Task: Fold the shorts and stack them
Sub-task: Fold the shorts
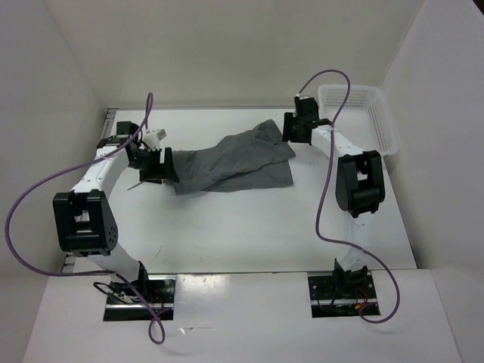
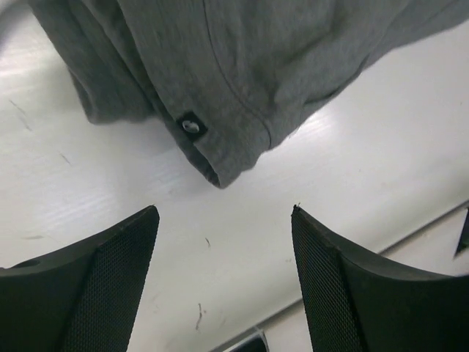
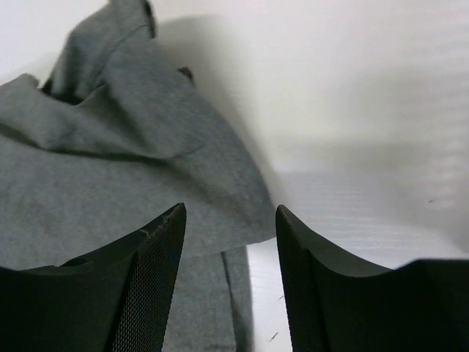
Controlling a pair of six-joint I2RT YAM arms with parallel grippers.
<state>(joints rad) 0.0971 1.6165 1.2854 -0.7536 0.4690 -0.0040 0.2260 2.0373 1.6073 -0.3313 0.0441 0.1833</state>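
Observation:
The grey shorts (image 1: 234, 160) lie crumpled across the middle of the white table, stretched from left to far right. My left gripper (image 1: 168, 166) is open and empty at their left end; in the left wrist view (image 2: 223, 213) a hemmed corner with a small button (image 2: 191, 126) lies just beyond the fingertips, not touched. My right gripper (image 1: 287, 130) is open at the shorts' far right end. In the right wrist view (image 3: 229, 213) it hangs above the fabric edge (image 3: 132, 169), with cloth between and below the fingers, not gripped.
A white mesh basket (image 1: 363, 121) stands at the table's far right, just behind the right arm. White walls close the table in on three sides. Purple cables loop from both arms. A metal rail runs along the table's left edge (image 1: 110, 125).

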